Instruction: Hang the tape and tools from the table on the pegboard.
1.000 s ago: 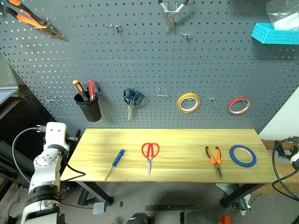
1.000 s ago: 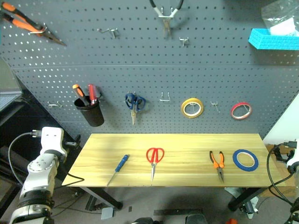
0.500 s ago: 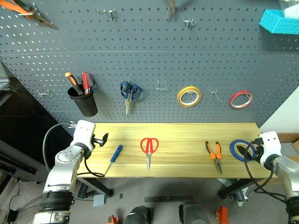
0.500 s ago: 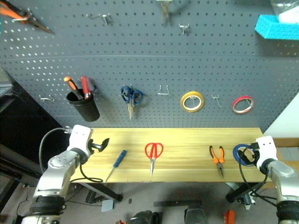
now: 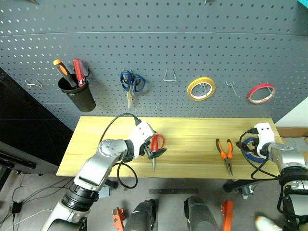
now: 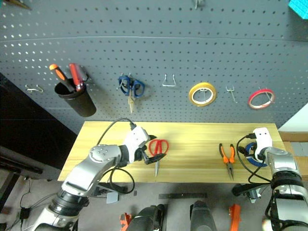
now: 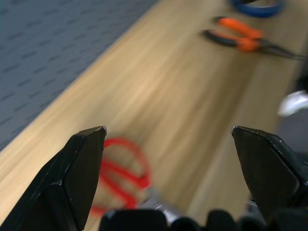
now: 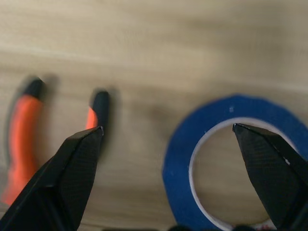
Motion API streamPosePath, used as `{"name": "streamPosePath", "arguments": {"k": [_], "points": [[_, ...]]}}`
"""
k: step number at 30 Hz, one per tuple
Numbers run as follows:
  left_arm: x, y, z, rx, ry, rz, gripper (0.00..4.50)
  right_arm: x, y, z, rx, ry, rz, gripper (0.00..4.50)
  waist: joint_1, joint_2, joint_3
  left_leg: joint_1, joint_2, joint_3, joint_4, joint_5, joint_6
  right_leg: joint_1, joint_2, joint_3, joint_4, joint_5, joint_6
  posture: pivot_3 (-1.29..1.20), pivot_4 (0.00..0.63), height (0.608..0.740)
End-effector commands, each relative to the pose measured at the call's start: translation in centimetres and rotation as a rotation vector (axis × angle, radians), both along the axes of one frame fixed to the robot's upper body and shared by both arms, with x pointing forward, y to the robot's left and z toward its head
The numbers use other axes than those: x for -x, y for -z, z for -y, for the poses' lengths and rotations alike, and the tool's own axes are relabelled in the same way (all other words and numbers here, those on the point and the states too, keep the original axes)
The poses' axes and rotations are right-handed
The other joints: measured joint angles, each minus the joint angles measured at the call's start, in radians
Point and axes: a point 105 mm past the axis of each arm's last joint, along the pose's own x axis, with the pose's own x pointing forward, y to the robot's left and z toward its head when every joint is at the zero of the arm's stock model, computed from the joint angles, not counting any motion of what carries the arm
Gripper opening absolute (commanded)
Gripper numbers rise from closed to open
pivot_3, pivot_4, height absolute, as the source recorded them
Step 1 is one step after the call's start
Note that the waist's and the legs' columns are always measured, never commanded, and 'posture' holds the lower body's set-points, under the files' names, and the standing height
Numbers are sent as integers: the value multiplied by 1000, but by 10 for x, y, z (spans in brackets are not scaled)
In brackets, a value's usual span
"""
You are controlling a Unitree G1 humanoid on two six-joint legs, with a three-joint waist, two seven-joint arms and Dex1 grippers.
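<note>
1. Left eye view, nearest first: the left claw [image 5: 155,153] hangs over the counter [image 5: 192,137] with its two black fingers spread wide, right above the red-handled scissors [image 5: 155,148]. It grips nothing.
2. The left wrist view shows the red scissor loops blurred between the spread fingers [image 7: 72,178], lying flat on the wood.
3. At the counter's right end the right claw [image 5: 251,144] is also spread wide, poised over the blue tape [image 5: 248,155], which lies flat on the wood. Whether a finger touches the roll cannot be told.
4. In the right wrist view the blue ring sits under one finger [image 8: 269,168], with the pliers' handle ends just beside it.
5. The orange-and-black pliers [image 5: 225,153] lie flat on the counter between the scissors and the tape, nose toward the near edge.
6. The blue-handled screwdriver is hidden behind the left arm, so its place cannot be told.
7. Farther back, on the pegboard [image 5: 154,48], a black cup [image 5: 77,96] holds an orange screwdriver [image 5: 61,71] and a red screwdriver [image 5: 78,71], handles up.
8. Along the same row hang blue-handled scissors [image 5: 130,84], a bare metal hook [image 5: 169,76], a yellow tape roll [image 5: 201,89] and a red-pink tape roll [image 5: 261,93].
9. No readable writing or brand marks can be made out on any item.
</note>
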Motion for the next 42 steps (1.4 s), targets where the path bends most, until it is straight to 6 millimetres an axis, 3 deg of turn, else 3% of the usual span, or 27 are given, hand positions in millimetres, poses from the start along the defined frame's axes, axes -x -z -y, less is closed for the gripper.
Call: {"name": "streamPosePath", "arguments": {"k": [1, 7, 10, 20, 27, 31, 35, 38, 42], "points": [[4, -13, 13, 8, 71, 39, 4479, 3, 3, 11, 42, 5, -43, 4500, 0, -1, 8, 0, 0, 1, 1, 0, 0, 0, 0, 0, 0, 0, 0, -123, 279, 740], [2, -14, 17, 0, 92, 50, 4479, 13, 17, 13, 50, -15, -139, 4500, -2, -5, 14, 0, 0, 6, 3, -2, 2, 0, 0, 3, -1, 1, 3, -125, 279, 740], [2, -15, 17, -4, 104, 55, 4500, 18, 24, 11, 64, -48, -195, 3910, -1, -6, 14, 0, 0, 6, 4, -2, 2, 0, 0, 3, -1, 1, 3, -126, 278, 740], [4, -22, 17, 46, 124, 102, 4500, 20, 30, 17, 135, -16, -207, 524, 2, -7, 13, 1, 0, 5, 5, -2, 2, 2, 0, 3, -2, 3, 6, -136, 231, 740], [13, -32, 30, 160, 196, 109, 4500, 8, 15, 14, 152, -55, -101, 384, 0, -6, 10, 1, -1, 5, 6, -2, 2, 2, 0, 4, -1, 4, 8, -187, 184, 740], [15, -46, 27, 255, 220, 133, 4500, 3, -30, 2, 271, -179, 90, 384, -2, -2, 7, -1, -1, 5, 6, -1, 0, 0, 0, 4, -1, 4, 8, -217, 176, 740], [8, -51, 15, 308, 181, 150, 4500, 19, -79, -30, 377, -247, 265, 383, -8, 6, 3, -6, -1, 10, 6, 0, -2, -10, 0, 9, 2, 5, 9, -257, 185, 740], [-3, -62, 6, 355, 119, 196, 4500, 38, -121, -66, 451, -252, 440, 383, -14, 6, 3, -9, 0, 12, 8, 0, -1, -14, 0, 12, 4, 6, 10, -279, 192, 740], [-9, -66, 1, 350, 126, 230, 4500, 57, -149, -116, 472, -260, 617, 383, -18, 5, 2, -9, 3, 12, 10, -2, 2, -14, 3, 13, 5, 6, 11, -300, 196, 740]]}}
